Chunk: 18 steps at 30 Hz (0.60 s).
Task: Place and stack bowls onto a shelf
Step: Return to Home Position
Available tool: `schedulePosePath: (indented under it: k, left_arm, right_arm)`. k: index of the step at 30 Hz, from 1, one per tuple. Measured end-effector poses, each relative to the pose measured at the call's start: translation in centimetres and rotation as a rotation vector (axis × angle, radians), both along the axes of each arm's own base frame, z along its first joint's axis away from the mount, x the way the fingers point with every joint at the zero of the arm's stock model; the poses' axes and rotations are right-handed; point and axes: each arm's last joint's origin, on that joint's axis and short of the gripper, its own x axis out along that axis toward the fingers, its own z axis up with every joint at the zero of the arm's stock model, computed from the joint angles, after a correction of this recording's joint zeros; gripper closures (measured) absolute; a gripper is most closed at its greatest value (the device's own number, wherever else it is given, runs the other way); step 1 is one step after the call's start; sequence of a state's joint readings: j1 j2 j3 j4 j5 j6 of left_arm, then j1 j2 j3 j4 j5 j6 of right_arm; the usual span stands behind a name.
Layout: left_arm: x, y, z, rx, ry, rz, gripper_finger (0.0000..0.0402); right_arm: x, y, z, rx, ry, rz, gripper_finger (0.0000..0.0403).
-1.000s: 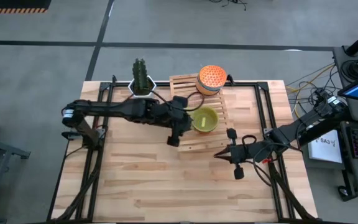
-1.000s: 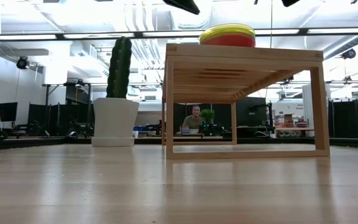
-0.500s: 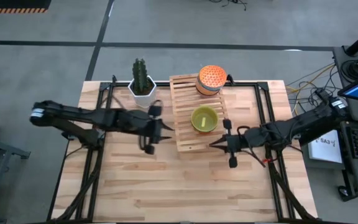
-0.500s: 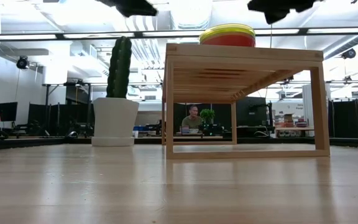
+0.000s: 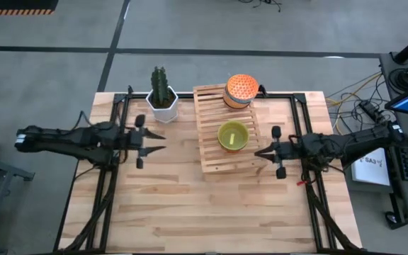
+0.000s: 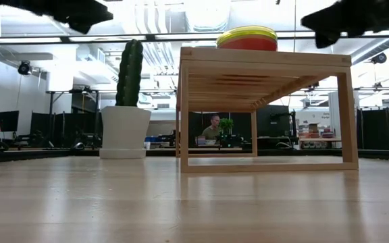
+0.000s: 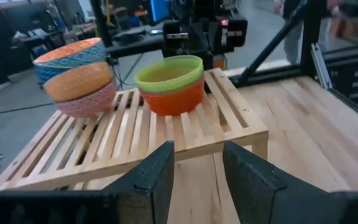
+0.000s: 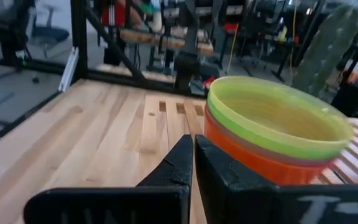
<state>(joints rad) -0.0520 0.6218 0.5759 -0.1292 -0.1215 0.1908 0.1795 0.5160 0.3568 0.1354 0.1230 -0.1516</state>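
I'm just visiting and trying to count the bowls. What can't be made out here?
High view: the yellow bowl hides everything stacked under it, and the lattice bowl partly hides those under it.
Low view: the shelf rail hides the near stack's base, and that stack hides the lattice bowl.

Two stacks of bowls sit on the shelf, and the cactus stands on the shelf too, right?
No. The patterned stack and the yellow-topped stack are on the shelf, but the cactus stands on the table beside it, as the high view shows.
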Motion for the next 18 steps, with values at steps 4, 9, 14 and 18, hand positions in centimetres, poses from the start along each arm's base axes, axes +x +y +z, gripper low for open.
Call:
schedulePosePath:
  k: [4,9,14,18]
  left_arm:
    - [-2.0,0.3,-1.1,-0.020,-0.062,0.017,0.0281]
    - [-3.9,0.6,-2.5,-0.043,-0.133,0.043,0.0281]
    - [-5.1,0.8,-4.1,-0.073,-0.175,0.090,0.0281]
    - [-5.8,0.8,-5.1,-0.083,-0.207,0.090,0.0282]
  right_arm:
    - [-2.4,-0.4,-0.4,0.025,-0.107,-0.002,0.0394]
    - [-4.9,-0.9,-1.1,0.050,-0.218,-0.008,0.0394]
    - [-6.4,-1.2,-1.8,0.079,-0.266,-0.022,0.0394]
    - [-6.6,-1.4,-2.7,0.075,-0.205,-0.062,0.0394]
